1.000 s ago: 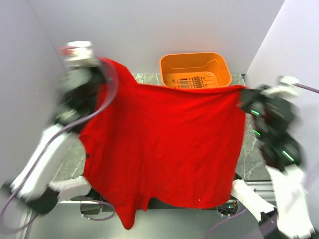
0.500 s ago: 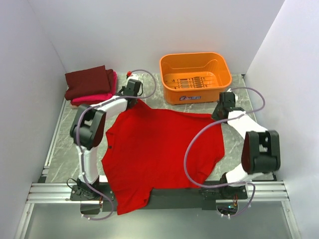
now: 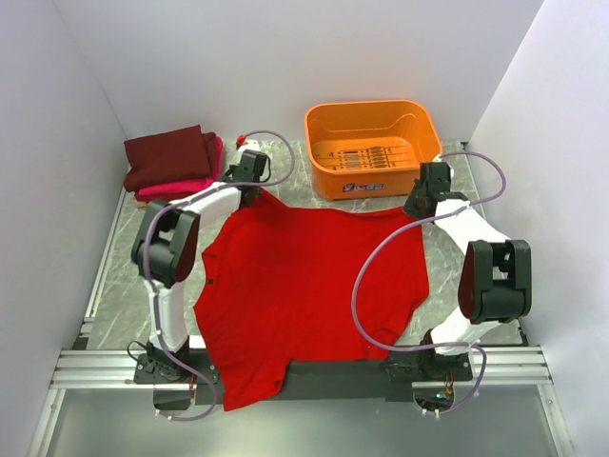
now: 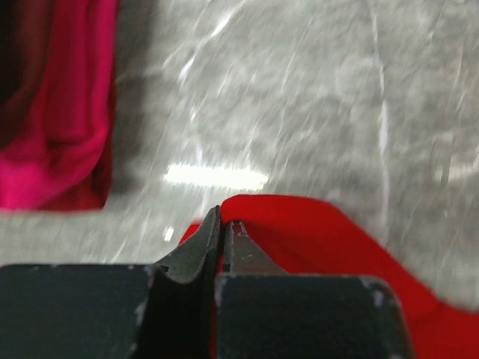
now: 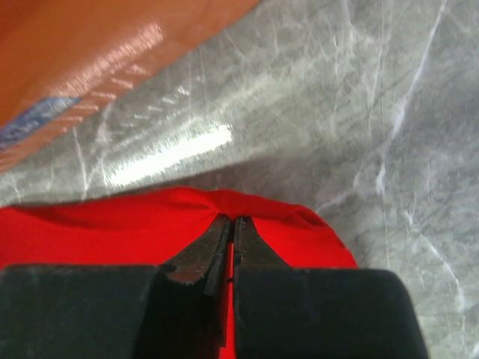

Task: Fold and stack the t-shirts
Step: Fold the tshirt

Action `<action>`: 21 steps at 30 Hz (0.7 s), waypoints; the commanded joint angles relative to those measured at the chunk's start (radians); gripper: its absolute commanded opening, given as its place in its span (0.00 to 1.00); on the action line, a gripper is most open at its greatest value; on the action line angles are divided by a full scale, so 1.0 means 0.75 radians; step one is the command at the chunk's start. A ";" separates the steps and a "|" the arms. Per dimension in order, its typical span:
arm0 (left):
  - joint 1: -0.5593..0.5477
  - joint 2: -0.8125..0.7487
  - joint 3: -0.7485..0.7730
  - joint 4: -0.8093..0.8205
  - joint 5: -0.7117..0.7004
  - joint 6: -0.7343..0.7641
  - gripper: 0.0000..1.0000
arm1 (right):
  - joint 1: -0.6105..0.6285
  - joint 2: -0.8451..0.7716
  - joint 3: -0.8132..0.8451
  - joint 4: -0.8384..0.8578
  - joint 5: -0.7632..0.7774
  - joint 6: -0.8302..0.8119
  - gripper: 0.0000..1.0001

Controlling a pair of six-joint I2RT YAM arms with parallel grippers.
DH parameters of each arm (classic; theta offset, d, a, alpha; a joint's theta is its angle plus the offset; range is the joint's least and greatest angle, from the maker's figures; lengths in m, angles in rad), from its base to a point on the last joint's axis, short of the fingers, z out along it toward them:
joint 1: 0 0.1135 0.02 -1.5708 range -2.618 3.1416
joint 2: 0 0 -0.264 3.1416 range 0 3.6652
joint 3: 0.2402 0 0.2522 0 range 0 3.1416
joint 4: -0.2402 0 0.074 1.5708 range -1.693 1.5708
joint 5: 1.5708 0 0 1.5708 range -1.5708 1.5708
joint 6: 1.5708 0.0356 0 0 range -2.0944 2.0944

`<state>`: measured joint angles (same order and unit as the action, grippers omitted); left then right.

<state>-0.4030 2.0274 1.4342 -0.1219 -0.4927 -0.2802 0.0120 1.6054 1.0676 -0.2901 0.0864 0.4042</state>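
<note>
The bright red t-shirt [image 3: 304, 286] lies spread flat on the marble table, its near end hanging over the front edge. My left gripper [image 3: 260, 188] is shut on its far left corner [image 4: 314, 235], the jaws pinching the cloth edge at the tips [image 4: 223, 217]. My right gripper [image 3: 418, 211] is shut on the far right corner [image 5: 112, 224], with the fabric bunched at the tips [image 5: 233, 221]. A folded dark maroon t-shirt [image 3: 171, 154] sits on a folded hot pink t-shirt [image 3: 181, 187] at the back left; the pink one [image 4: 67, 134] shows to the left in the left wrist view.
An orange plastic basket [image 3: 373, 145] stands at the back, just beyond the red shirt's far edge; its wall [image 5: 90, 52] is close ahead of my right gripper. White walls enclose the table on three sides. An aluminium rail [image 3: 105, 367] runs along the front.
A second ago the red shirt hung stretched in the air between both raised arms. It now lies flat on the table, and both grippers have come down and shifted slightly backward.
</note>
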 commanded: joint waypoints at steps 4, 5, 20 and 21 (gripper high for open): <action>-0.007 -0.287 -0.159 -0.093 0.033 -0.211 0.01 | -0.010 -0.132 -0.022 -0.092 -0.025 -0.019 0.00; -0.015 -0.328 -0.200 -0.126 0.019 -0.236 0.01 | -0.010 -0.146 -0.039 -0.112 -0.027 -0.019 0.00; -0.213 -0.506 -0.343 -0.729 -0.308 -0.751 0.01 | -0.010 -0.363 -0.153 -0.274 -0.058 -0.040 0.00; -0.227 -0.515 -0.350 -0.756 -0.315 -0.790 0.01 | -0.010 -0.375 -0.153 -0.290 -0.026 -0.040 0.00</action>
<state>-0.5488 1.7073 1.1500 -0.5339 -0.6342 -0.7269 0.0124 1.3651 0.9592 -0.4664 0.0505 0.3943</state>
